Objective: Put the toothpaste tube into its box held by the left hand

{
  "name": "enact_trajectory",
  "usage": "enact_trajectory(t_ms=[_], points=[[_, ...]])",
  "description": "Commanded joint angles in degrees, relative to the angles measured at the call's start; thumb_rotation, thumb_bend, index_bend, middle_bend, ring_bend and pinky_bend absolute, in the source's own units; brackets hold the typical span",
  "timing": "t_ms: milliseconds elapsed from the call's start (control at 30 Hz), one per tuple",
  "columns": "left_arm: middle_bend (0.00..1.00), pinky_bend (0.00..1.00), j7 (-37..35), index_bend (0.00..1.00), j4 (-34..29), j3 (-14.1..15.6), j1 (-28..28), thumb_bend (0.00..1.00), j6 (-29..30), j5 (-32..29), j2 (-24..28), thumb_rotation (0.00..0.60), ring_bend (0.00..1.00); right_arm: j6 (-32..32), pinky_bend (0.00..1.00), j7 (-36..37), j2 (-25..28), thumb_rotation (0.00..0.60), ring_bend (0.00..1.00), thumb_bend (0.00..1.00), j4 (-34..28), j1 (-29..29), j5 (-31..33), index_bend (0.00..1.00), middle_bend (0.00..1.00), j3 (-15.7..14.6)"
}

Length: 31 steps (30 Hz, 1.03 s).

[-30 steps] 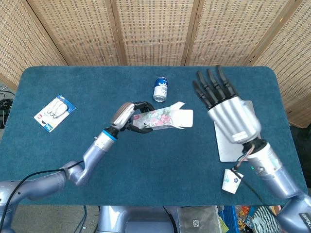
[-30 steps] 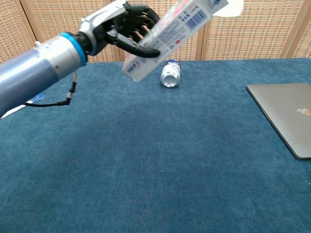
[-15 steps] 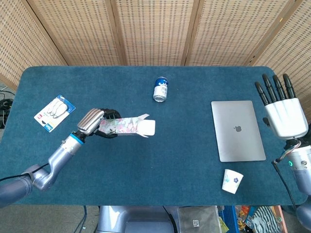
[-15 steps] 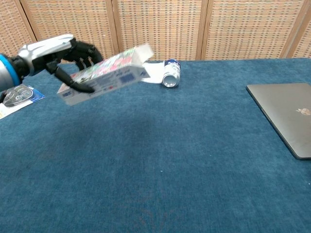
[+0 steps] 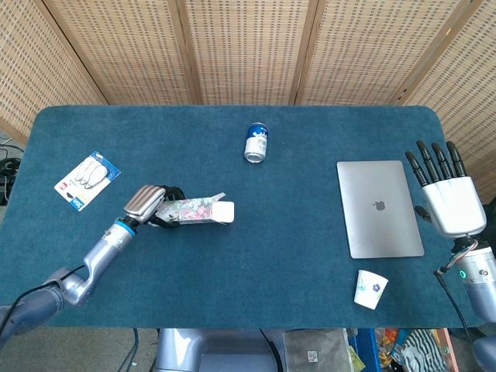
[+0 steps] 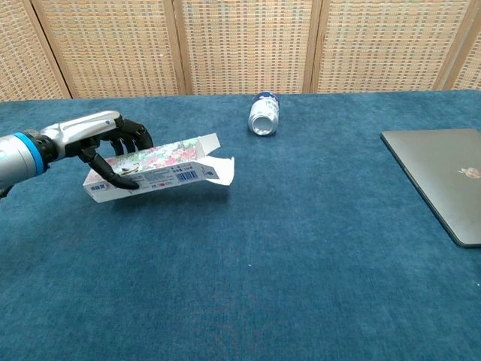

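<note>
The left hand (image 6: pixel 105 147) grips the toothpaste box (image 6: pixel 154 169) near its closed end, fingers on the far side and thumb on the near side, with the box low over the blue worktop (image 6: pixel 301 248), its closed end seemingly touching the cloth and its open end tilted slightly up. The flaps at that open end hang loose, facing the middle of the worktop. In the head view the same box (image 5: pixel 194 210) lies roughly across the worktop, mouth toward the right. The right hand (image 5: pixel 446 194) is well apart, off the right edge beside the laptop (image 5: pixel 378 208), fingers spread and straight, holding nothing. No toothpaste tube can be seen loose on the worktop in either view; whether it already sits inside the box cannot be told, since the mouth is not seen head-on. Judging from this, the step in hand is either presenting the box for loading or setting it down once filled. If the tube is yet to go in, the next move calls for the right hand to fetch it and line it up with the open mouth, while the left hand holds the box steady and keeps the flaps from folding across the opening. A small can (image 5: pixel 256 142), a paper cup (image 5: pixel 370 289) and a blister pack (image 5: pixel 87 179) lie elsewhere on the worktop.
</note>
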Motion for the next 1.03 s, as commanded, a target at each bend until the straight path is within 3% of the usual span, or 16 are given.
enact_trajectory(t_ms=[33,67,133,200,467,667,800,900,1033], points=[[0.26,0.28,1.0,0.42,1.0,0.1,-0.5,0.26,-1.6,-0.4,-1.2,0.600,0.19,0.3,0.00,0.8,0.1,0.600,0.00,0.00,0.2,-0.5,-0.2,0.00,0.00,0.2],[0.17,0.23,1.1,0.35,0.8,0.2,-0.6,0.26,-2.0,-0.4,-1.3,0.600,0.12,0.5,0.00,1.2,0.1,0.600,0.00,0.00,0.2,-0.8,-0.2,0.00,0.00,0.3],[0.01,0.10,0.3,0.10,-0.8,0.0,-0.7,0.26,-2.3,-0.3,-0.7,0.600,0.00,0.9,0.00,2.1,0.1,0.600,0.00,0.00,0.3,-1.4,-0.2,0.00,0.00,0.4],[0.00,0.06,-0.6,0.01,-3.0,-0.2,-0.6,0.26,-1.6,0.0,0.7,0.600,0.00,1.5,0.00,3.3,0.1,0.600,0.00,0.00,0.3,-2.0,-0.2,0.00,0.00,0.5],[0.00,0.00,5.8,0.00,-17.4,-1.5,3.7,0.25,6.5,-0.8,10.3,0.600,0.00,5.0,0.00,10.2,-0.6,0.600,0.00,0.00,-0.1,-5.8,-2.3,0.00,0.00,-0.6],[0.00,0.00,26.8,0.00,-35.4,-2.3,13.2,0.20,18.0,-7.3,20.0,0.600,0.00,8.1,0.00,14.9,-1.5,0.600,0.00,0.00,-1.6,-10.0,-5.5,0.00,0.00,-3.6],[0.00,0.00,39.7,0.00,-46.9,-1.2,21.0,0.20,26.8,-12.9,25.3,0.600,0.00,10.7,0.00,16.7,-3.2,0.600,0.00,0.00,-2.6,-13.2,-7.1,0.00,0.00,-5.4],[0.00,0.00,41.6,0.00,-51.9,-0.3,24.7,0.19,29.9,-14.7,28.0,0.600,0.00,12.8,0.00,17.2,-4.3,0.600,0.00,0.00,-3.2,-15.1,-8.2,0.00,0.00,-6.1],[0.00,0.00,39.9,0.00,-54.0,1.0,27.8,0.19,31.3,-14.1,30.6,0.600,0.00,15.1,0.00,18.0,-5.0,0.600,0.00,0.00,-4.0,-17.3,-9.2,0.00,0.00,-6.7]])
